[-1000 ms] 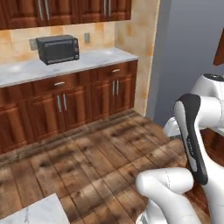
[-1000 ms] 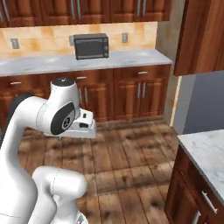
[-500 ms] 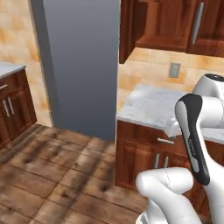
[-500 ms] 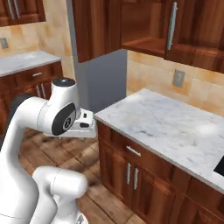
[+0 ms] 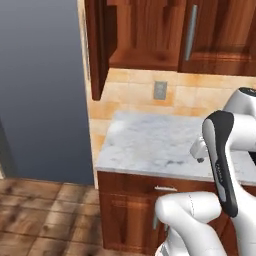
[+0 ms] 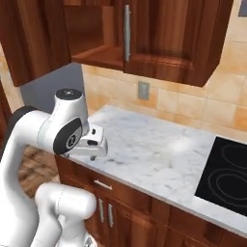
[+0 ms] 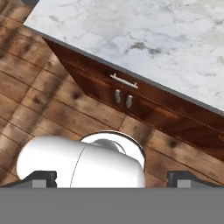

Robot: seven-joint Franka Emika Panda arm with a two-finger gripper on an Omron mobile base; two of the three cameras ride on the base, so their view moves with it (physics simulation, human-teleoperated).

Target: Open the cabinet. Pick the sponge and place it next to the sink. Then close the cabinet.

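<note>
The dark reddish-brown wall cabinet (image 5: 215,35) (image 6: 164,34) hangs over a marble counter (image 5: 150,145). Its door with the long grey bar handle (image 6: 127,31) is shut. The compartment to the left of that door shows a bare inner shelf (image 5: 145,57). The sponge and the sink are out of view. My gripper (image 6: 92,153) (image 5: 198,152) is tucked close to the arm at counter-edge height and points down. In the hand view its two fingertips (image 7: 39,177) stand far apart with nothing between them, so the gripper (image 7: 111,179) is open.
A tall grey panel (image 5: 40,90) stands left of the counter. A glossy black stovetop (image 6: 226,178) lies at the counter's right end. A wall outlet (image 6: 143,90) sits on the tiled backsplash. Lower wooden drawers (image 7: 124,81) and wood floor (image 7: 35,65) lie below the hand.
The whole picture has shifted: the base has turned from the microwave counter, past the grey panel, to this counter under the wall cabinet. The arm keeps the same folded pose.
</note>
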